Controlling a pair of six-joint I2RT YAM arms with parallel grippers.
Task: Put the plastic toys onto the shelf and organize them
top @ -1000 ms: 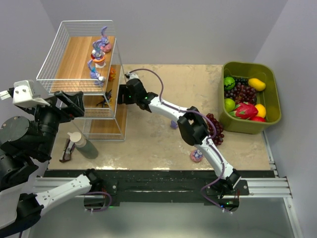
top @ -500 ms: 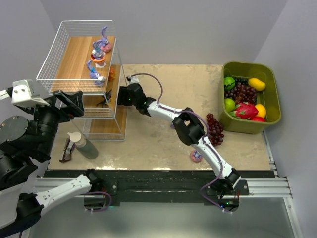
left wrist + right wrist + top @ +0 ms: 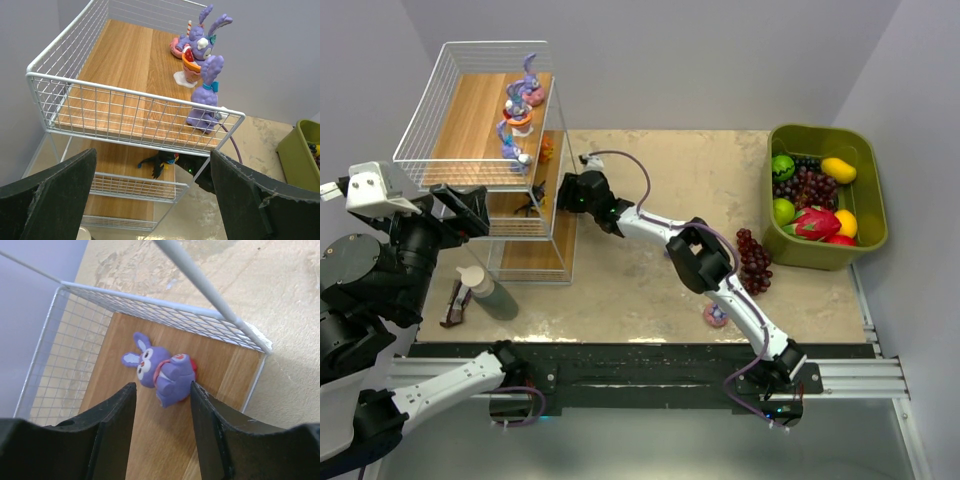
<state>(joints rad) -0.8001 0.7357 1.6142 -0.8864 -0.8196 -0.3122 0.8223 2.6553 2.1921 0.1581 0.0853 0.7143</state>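
The shelf (image 3: 450, 150) stands at the back left, with white wire sides and wooden boards. Three purple plastic toys (image 3: 518, 108) stand on its top board, an orange one (image 3: 547, 150) is just below, and a black insect toy (image 3: 532, 203) is on the middle board. My right gripper (image 3: 161, 390) reaches in over a lower board (image 3: 150, 450). It is open, and a purple bunny (image 3: 162, 371) lies on its side between the fingertips, against the right finger (image 3: 210, 425). One toy on a pink base (image 3: 716, 315) remains on the table. My left gripper (image 3: 152, 200) hangs wide open and empty beside the shelf.
An olive-green bin (image 3: 868, 180) with colourful fruit sits at the back right. A dark grape bunch (image 3: 755, 260) lies on the table beside my right arm. A bottle (image 3: 485, 290) and a small dark object (image 3: 455, 305) lie in front of the shelf.
My right arm has pushed slightly further towards the shelf and its jaws have narrowed around the lying bunny. The left arm has not moved.
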